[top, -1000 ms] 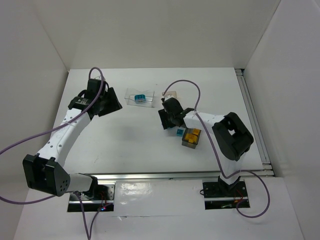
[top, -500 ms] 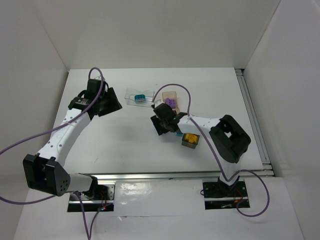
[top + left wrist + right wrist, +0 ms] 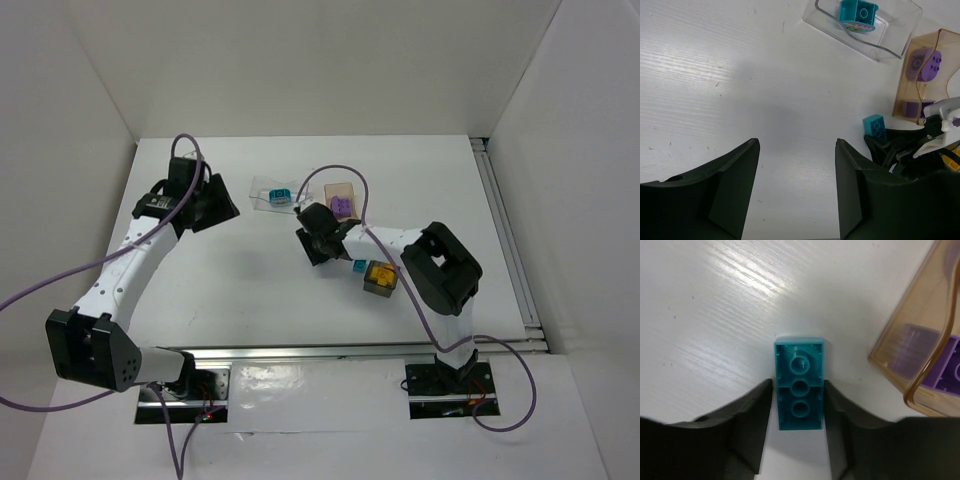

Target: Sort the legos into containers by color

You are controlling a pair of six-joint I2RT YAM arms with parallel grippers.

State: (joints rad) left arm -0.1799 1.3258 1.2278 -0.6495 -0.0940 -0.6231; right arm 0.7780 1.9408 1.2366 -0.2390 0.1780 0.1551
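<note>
Right fingers point(image 3: 747, 430) pinch the teal brick point(image 3: 799, 390) just beside the amber bin point(image 3: 910, 330), whose wall the carry should avoid. From above, the clear bin point(image 3: 260, 198), holding a teal piece point(image 3: 280, 196), lies left of the amber bin: release there. Left fingers point(image 3: 715, 200) gape empty, well apart from it.

Bright even overhead light, soft shadow pooling on the table point(image 3: 785, 115), streaky glare above the brick point(image 3: 800, 390), near fingers point(image 3: 745, 425) slightly blurred.
</note>
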